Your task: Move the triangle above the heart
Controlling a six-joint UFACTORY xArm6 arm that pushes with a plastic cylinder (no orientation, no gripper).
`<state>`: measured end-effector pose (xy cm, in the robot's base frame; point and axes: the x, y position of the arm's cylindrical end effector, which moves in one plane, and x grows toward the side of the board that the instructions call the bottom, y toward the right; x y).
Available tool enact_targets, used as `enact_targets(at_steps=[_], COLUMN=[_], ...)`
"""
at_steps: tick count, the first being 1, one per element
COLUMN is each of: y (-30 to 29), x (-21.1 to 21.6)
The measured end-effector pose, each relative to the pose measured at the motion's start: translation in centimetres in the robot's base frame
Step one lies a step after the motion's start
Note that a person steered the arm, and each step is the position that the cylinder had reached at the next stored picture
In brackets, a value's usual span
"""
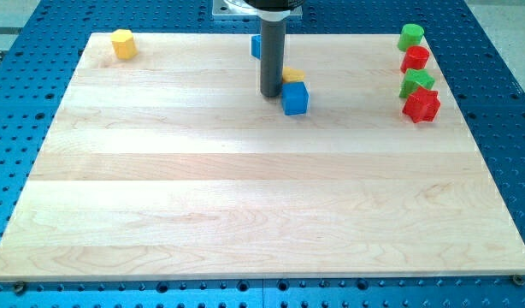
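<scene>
While my tip (270,94) rests just left of blue cube (295,98), yellow block (292,76) sits behind it; shape, heading unclear. No gripper visible.

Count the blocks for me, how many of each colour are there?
Yellow: 2, one at the view's top left, one beside my tip.
Blue: 2, a cube and one partly behind the rod.
Green: 2.
Red: 2.
Total: 8

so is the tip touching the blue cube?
Cannot tell. In the camera view my tip sits just at the view's left of the blue cube, with a yellow block behind; no clear gap or contact shows.
</scene>
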<state>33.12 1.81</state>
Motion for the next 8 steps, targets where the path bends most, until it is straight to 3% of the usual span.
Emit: enact_targets(at_steps=[2,3,5,6,8], y=[-0.5,-4.9,-6.4,-4.6,0.5], x=[0.0,-0.7,-9.1,-13.4,-13.0])
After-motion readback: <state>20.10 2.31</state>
